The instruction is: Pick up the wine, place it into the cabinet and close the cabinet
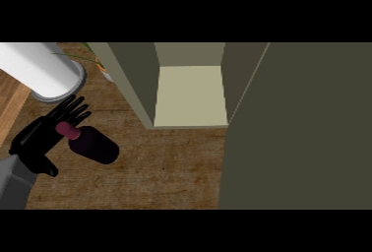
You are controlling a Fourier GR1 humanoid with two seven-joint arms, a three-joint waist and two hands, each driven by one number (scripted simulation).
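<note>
The left robot hand [45, 132] sits with fingers spread straight, not yet gripping, so the wine [91, 142] stands on the table [167, 167] just right of it. The cabinet [190, 96], farther right, stands open to receive it.

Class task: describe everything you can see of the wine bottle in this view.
The wine bottle is dark, nearly black, with a reddish-maroon cap. It looks glossy, like glass. It stands on the brown counter, left of the open cabinet, its top toward the left hand, whose straight fingers lie beside it. Whether they touch cannot be told.
</note>
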